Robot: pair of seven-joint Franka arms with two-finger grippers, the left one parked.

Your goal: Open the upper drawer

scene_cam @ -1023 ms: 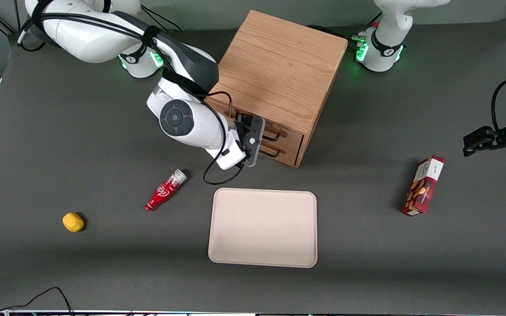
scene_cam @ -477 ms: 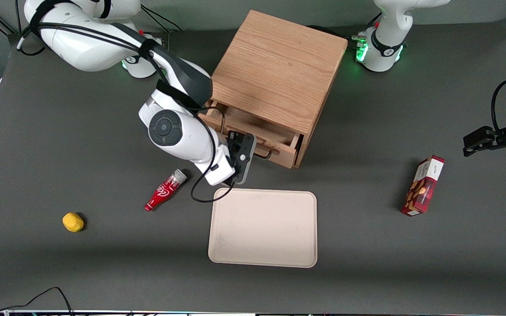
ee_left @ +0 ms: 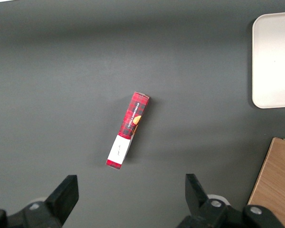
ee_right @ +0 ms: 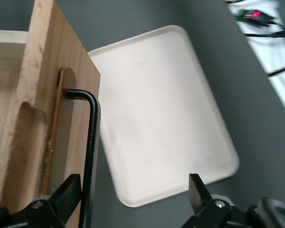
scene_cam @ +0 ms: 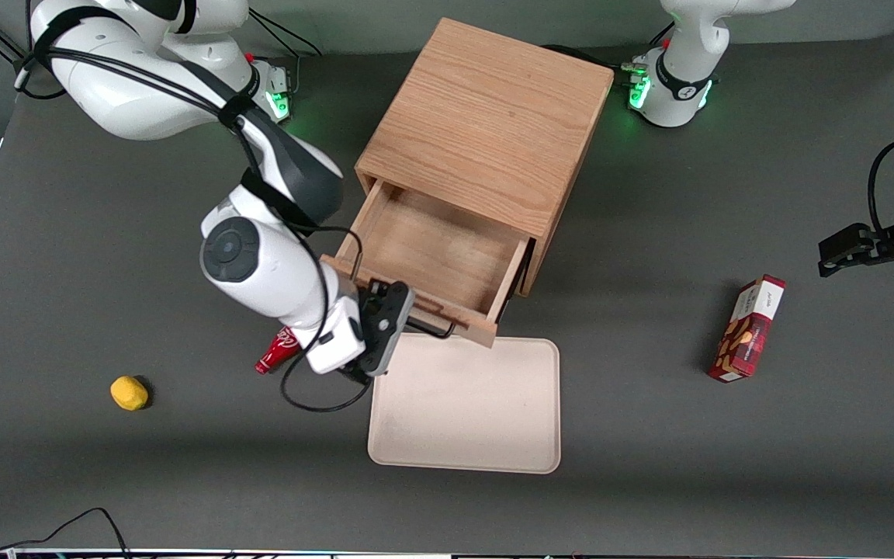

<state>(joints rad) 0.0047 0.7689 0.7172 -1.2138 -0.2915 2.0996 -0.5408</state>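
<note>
Plainly, in the front view the upper drawer (scene_cam: 431, 260) stands pulled far out of the cabinet (scene_cam: 486, 124), near the desk's middle, its front over the tray's (scene_cam: 466, 407) nearer-cabinet edge. The gripper (scene_cam: 408, 310) sits at the drawer's black handle (scene_cam: 435, 324). A further pull could drag the drawer off its runners or slide the cabinet.

The left wrist view shows a red box (ee_left: 128, 129) toward the parked arm's end, and corners of the tray and cabinet.

In the right wrist view the fingers (ee_right: 69, 192) are spread wide, with the handle (ee_right: 90, 156) just inside one finger, ungripped; withdrawing askew could snag the bar and jerk the drawer.
</note>
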